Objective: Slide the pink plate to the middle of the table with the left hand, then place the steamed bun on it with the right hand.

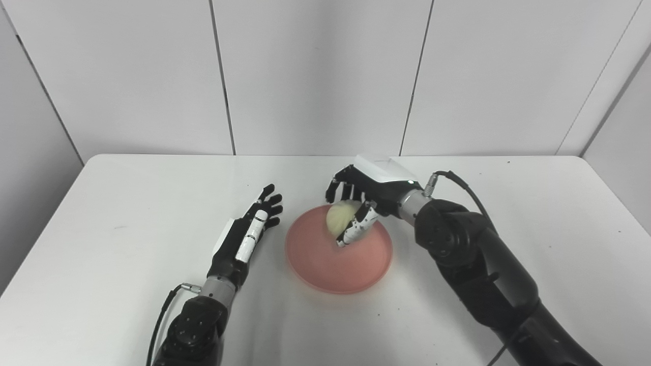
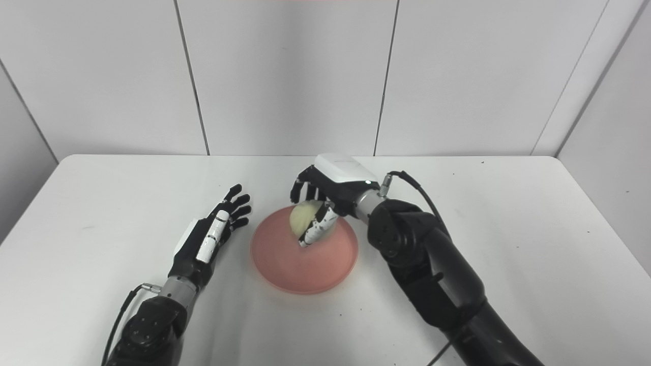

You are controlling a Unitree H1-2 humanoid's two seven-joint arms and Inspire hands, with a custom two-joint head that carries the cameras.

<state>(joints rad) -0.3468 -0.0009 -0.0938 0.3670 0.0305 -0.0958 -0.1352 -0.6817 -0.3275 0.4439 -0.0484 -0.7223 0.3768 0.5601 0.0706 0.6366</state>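
Holding steamed bun (image 1: 342,215) over pink plate (image 1: 325,264): right hand (image 1: 363,195) | left hand (image 1: 252,226): fingers spread, empty

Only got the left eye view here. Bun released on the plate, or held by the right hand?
Observer: Held. From the right eye view, the right hand is closed on the steamed bun, thumb across its front, over the far part of the pink plate. I can't tell if the bun touches the plate.
Operator: Left hand touching the plate? Looks tight on my feed.
Observer: Apart. The right eye view shows a narrow strip of white table between the left hand and the plate rim. The hand is open, fingers spread, holding nothing.
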